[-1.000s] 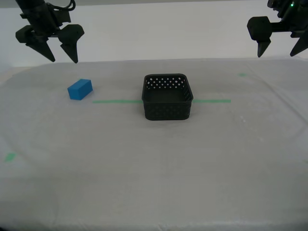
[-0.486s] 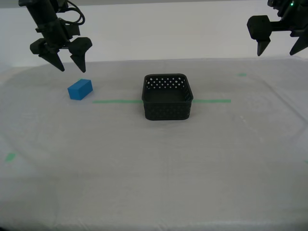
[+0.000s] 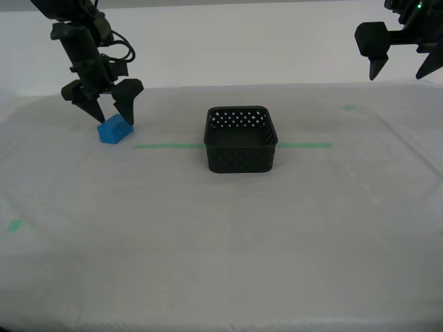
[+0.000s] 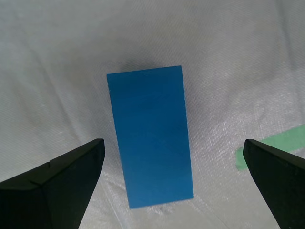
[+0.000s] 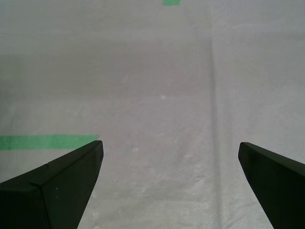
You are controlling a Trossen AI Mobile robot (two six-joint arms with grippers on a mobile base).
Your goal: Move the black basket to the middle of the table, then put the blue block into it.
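**Basket placed; block not yet grasped**

Finding 1: The black basket stands upright and empty near the middle of the tabletop, astride the green tape line. The first part of the task reads as done.

Finding 2: The blue block lies on the tabletop at the exterior view's left, well apart from the basket and just beyond the end of the tape line. It is outside the basket, so the second part is outstanding.

Finding 3: My second tool is released, its fingers spread and poised directly over the block, tips at about the level of the block's top. In the second wrist view the block sits squarely between the two fingers with clear gaps on either side; no contact is visible.

Finding 4: My first tool hangs high at the exterior view's right, released and holding nothing; its wrist view shows only bare sheeting and tape.

Assessment: roughly halfway. Remaining, by my judgement: close on the block, lift, carry it across to the basket, and let go inside.
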